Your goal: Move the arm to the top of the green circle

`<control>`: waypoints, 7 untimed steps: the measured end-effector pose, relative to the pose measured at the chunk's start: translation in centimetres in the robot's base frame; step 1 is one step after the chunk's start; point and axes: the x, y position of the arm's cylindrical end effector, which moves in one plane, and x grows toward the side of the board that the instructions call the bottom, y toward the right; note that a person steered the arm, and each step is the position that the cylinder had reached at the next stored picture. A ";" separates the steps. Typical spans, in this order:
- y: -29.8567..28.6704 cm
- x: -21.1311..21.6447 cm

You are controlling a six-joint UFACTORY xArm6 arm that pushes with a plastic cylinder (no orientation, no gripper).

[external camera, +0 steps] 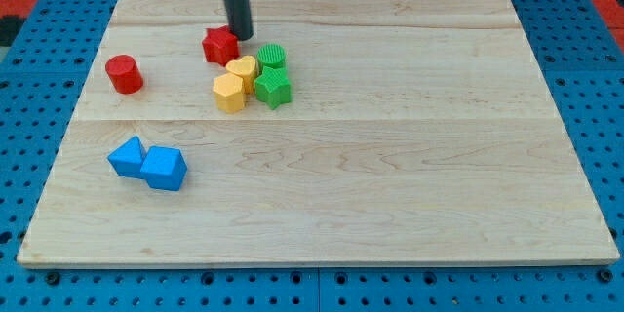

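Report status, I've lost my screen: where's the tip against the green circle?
My tip down beside the red star, toward the view's left of the green circle. Not yet above it. Path to the circle's top side open.

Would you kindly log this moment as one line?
my tip: beside red star | green circle: to tip's lower right, apart | goal: unmet

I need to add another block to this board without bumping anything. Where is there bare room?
The board's whole right half and bottom strip are bare, as is the middle right of the blue blocks. It is crowded at top left: my tip touches the red star, with yellow blocks, green circle and green star packed together; the red cylinder stands apart.
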 end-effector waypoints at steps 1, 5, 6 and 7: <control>-4.8 2.3; 11.6 4.9; 11.6 15.6; 7.6 17.0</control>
